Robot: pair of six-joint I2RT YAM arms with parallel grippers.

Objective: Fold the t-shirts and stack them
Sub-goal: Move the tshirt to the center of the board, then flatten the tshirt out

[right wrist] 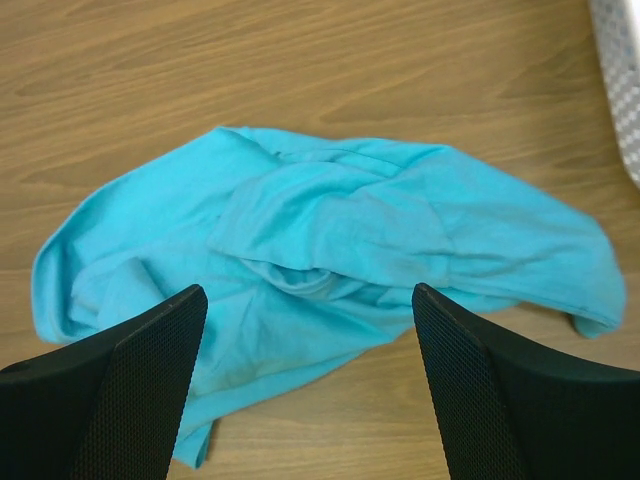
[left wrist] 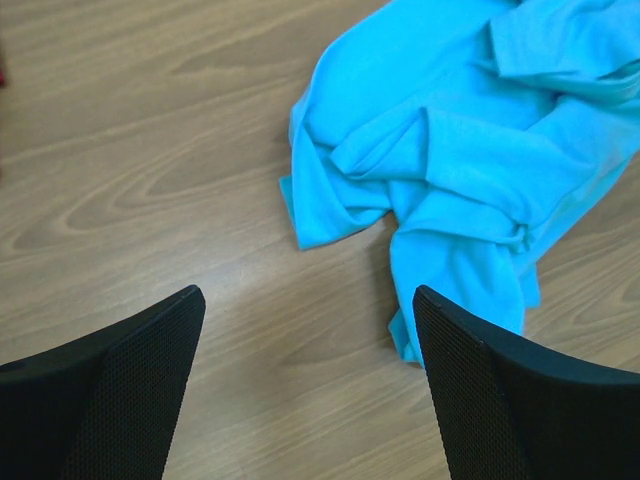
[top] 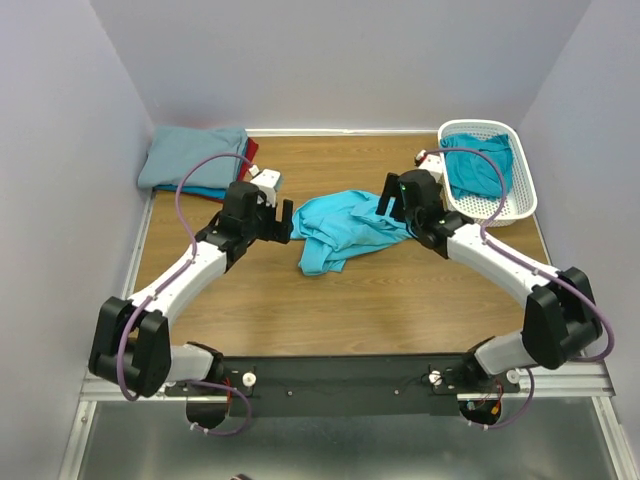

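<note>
Between our wide-open left gripper (left wrist: 308,300) and right gripper (right wrist: 308,296), the crumpled turquoise shirt (top: 338,230) looks limp; we'd pinch an edge.

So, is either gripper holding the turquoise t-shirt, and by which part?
Nothing is held. The left gripper and the right gripper are both open, and the turquoise t-shirt lies crumpled on the table.
</note>
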